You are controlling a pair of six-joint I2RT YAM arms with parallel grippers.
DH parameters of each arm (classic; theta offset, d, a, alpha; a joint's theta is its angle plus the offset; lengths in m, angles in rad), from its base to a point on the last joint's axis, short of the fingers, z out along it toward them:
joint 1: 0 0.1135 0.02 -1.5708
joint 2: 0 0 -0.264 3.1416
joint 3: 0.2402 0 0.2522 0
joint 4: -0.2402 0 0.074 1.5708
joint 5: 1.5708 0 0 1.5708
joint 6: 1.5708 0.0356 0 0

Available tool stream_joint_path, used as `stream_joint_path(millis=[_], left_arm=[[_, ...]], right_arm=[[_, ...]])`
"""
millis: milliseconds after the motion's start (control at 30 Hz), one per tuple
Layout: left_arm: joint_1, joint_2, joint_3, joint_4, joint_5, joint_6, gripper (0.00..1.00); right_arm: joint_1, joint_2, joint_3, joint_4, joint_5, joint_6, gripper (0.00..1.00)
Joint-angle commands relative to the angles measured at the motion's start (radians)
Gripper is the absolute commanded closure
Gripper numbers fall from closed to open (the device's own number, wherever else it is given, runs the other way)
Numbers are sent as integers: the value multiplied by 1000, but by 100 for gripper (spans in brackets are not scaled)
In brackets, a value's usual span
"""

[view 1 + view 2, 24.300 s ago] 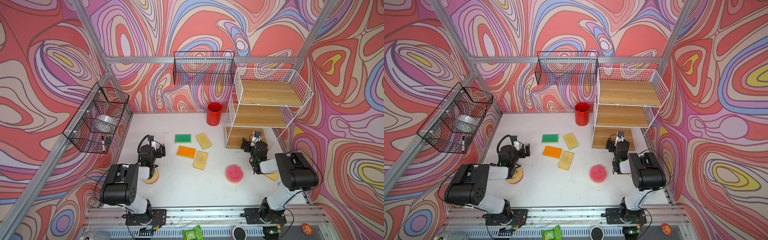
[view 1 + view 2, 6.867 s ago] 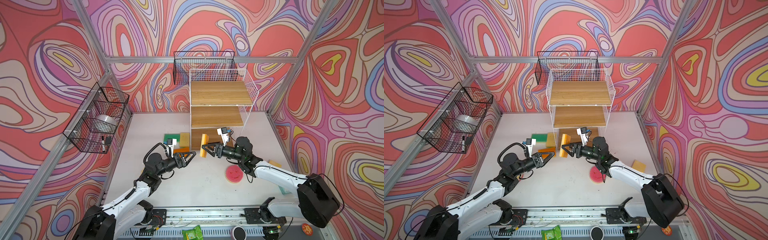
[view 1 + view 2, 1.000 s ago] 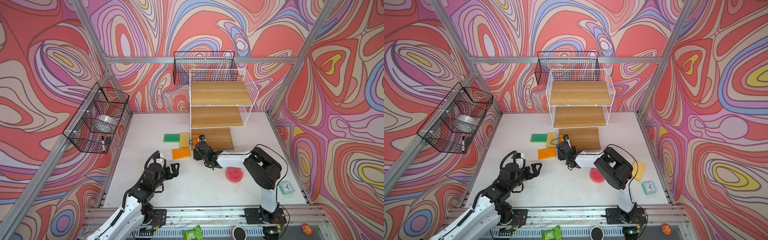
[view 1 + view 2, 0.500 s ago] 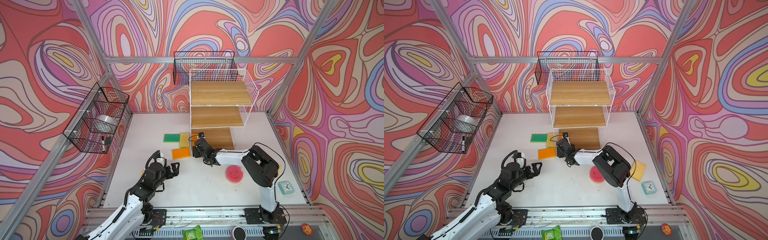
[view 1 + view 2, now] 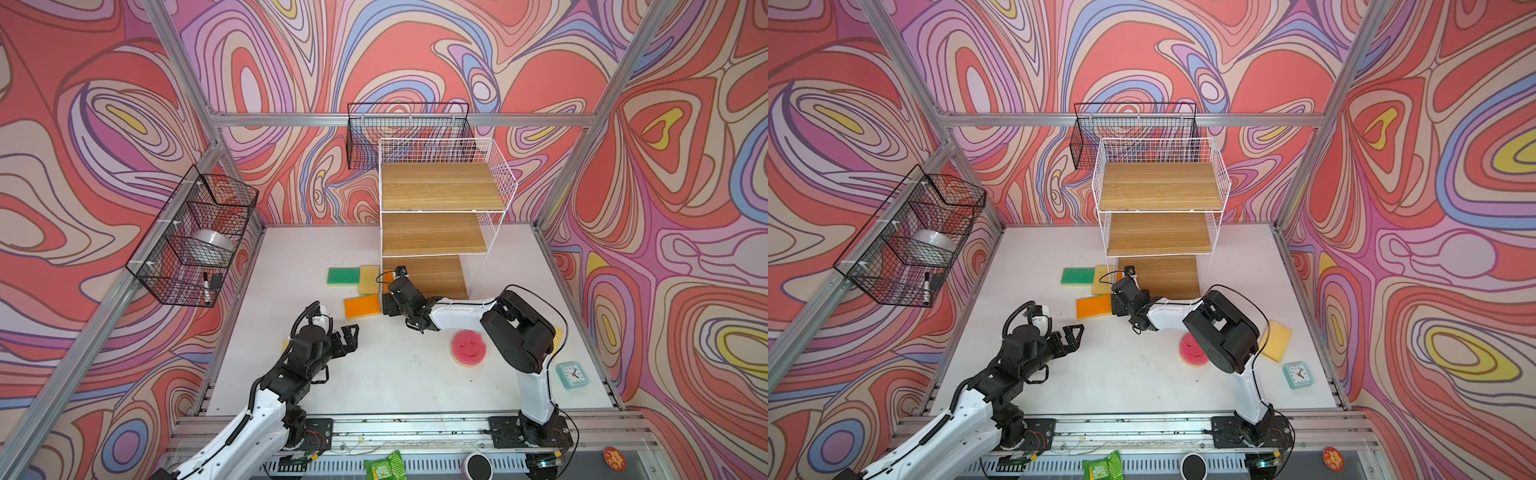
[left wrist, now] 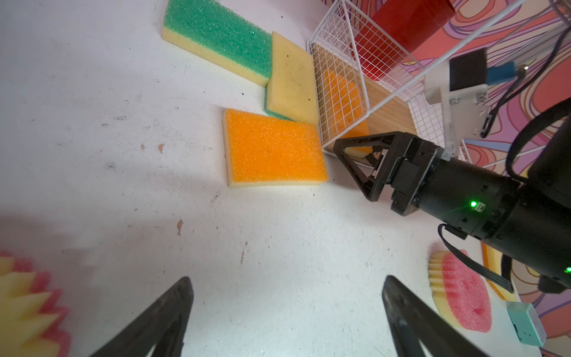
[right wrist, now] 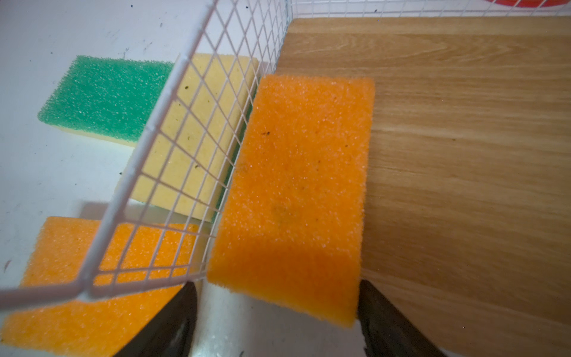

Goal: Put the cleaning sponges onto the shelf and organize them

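The right gripper (image 7: 277,284) sits low at the front corner of the shelf (image 5: 440,187), level with its bottom board. Its fingers (image 7: 386,321) are spread to either side of an orange sponge (image 7: 293,185). One finger shows a sliver of gap to the foam and the other lies right at its corner. The sponge stretches away from the gripper along the wire side wall. Most of it rests on the board, and its near end sticks out past the board's edge between the fingers.

Just outside the wire wall, beside the gripper, a second orange sponge (image 6: 272,148) lies flat on the table (image 5: 395,374). Further ahead, a yellow sponge (image 6: 292,80) rests against the wire and touches a green sponge (image 6: 216,31).

The left gripper (image 6: 287,281) hovers above bare table with its fingers wide apart and nothing between them. The second orange sponge lies well ahead of it. A round pink sponge (image 5: 468,347) sits off to its right, under the right arm. Another round sponge (image 6: 24,309) lies close beside one of its fingers. A further yellow sponge (image 5: 1276,340) lies behind the right arm, well away from both grippers.
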Motion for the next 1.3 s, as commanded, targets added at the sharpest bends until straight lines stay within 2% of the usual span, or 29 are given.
stream_joint_path(millis=[0, 67, 100, 133, 267, 467, 633, 700, 767, 833, 1033, 1167, 1267], left_arm=[[5, -5, 7, -19, -20, -10, 3], [5, 11, 23, -23, -6, -4, 2], [5, 26, 34, -26, 7, 6, 2], [5, 46, 55, -36, 13, 16, 3], [4, 138, 127, -84, -6, 52, 3], [4, 234, 186, -40, 16, -5, 1], [13, 313, 335, -155, -38, 49, 5], [39, 345, 372, -183, -33, 67, 13], [82, 376, 393, -184, 7, 77, 28], [132, 424, 416, -174, 71, 94, 39], [171, 651, 581, -222, 143, 193, 56], [197, 762, 650, -220, 143, 200, 71], [211, 841, 698, -226, 125, 211, 76]], right_arm=[[-3, -6, -10, 28, -12, 1, 15], [-3, -20, -22, 29, -3, -1, 10], [-3, -33, -31, 28, 1, 1, 3], [-3, -48, -41, 32, 2, 0, 2], [-3, -140, -112, 61, -14, -16, 2], [-3, -300, -206, 66, -88, -26, 2], [-3, -435, -305, 61, -165, -34, 2], [-3, -492, -356, 71, -186, -36, 2], [-3, -554, -412, 80, -199, -35, 2], [-4, -619, -460, 78, -202, -38, 2], [-3, -792, -547, 34, -202, -68, 2], [-3, -866, -581, 12, -192, -80, 2], [-5, -893, -595, 5, -197, -86, 2]])
